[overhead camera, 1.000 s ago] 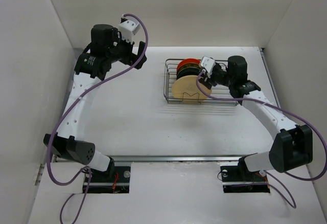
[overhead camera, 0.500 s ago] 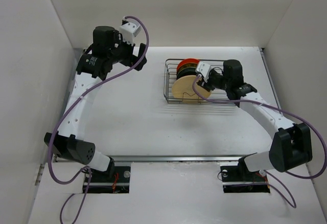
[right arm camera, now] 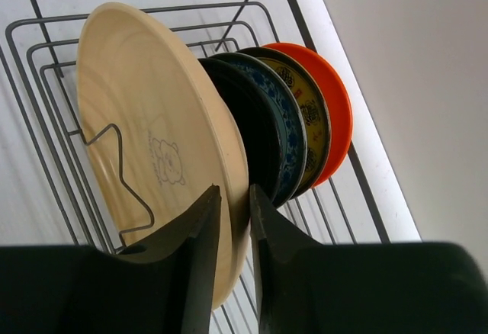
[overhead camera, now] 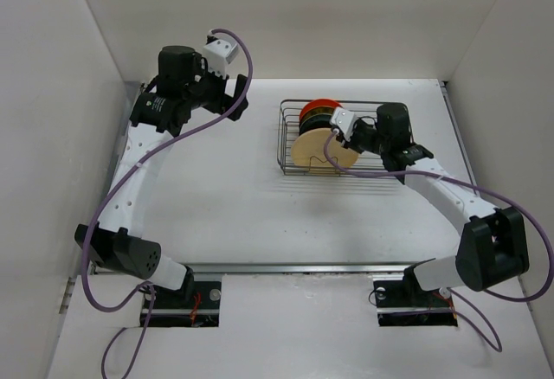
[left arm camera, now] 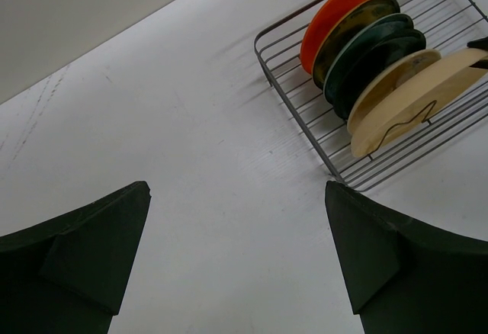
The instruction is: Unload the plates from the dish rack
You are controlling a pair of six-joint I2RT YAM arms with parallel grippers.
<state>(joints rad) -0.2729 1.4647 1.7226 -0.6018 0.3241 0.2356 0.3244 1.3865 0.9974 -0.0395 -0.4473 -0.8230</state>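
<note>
The dish rack (overhead camera: pixel 281 141) of dark wire stands at the back right of the table and holds several plates on edge. The large peach plate (overhead camera: pixel 318 150) is nearest the front, with dark teal plates and an orange-red plate (overhead camera: pixel 318 104) behind it. My right gripper (overhead camera: pixel 339 141) is at the peach plate's right rim. In the right wrist view its fingers (right arm camera: pixel 234 191) are shut on that rim of the peach plate (right arm camera: pixel 145 120), beside the teal patterned (right arm camera: pixel 290 124), yellow patterned (right arm camera: pixel 314 113) and orange-red (right arm camera: pixel 339 113) plates. My left gripper (overhead camera: pixel 234 93) is open and empty, raised left of the rack.
White walls close in the table on the left, back and right. In the left wrist view (left arm camera: pixel 236 189) the rack (left arm camera: pixel 271 69) lies at the upper right, with a cream plate (left arm camera: pixel 393 75) just behind the peach one (left arm camera: pixel 427 97). A wire divider (right arm camera: pixel 114 174) crosses the peach plate's face.
My right gripper has moved down slightly at the peach plate's rim. My left arm has shifted slightly downward.
</note>
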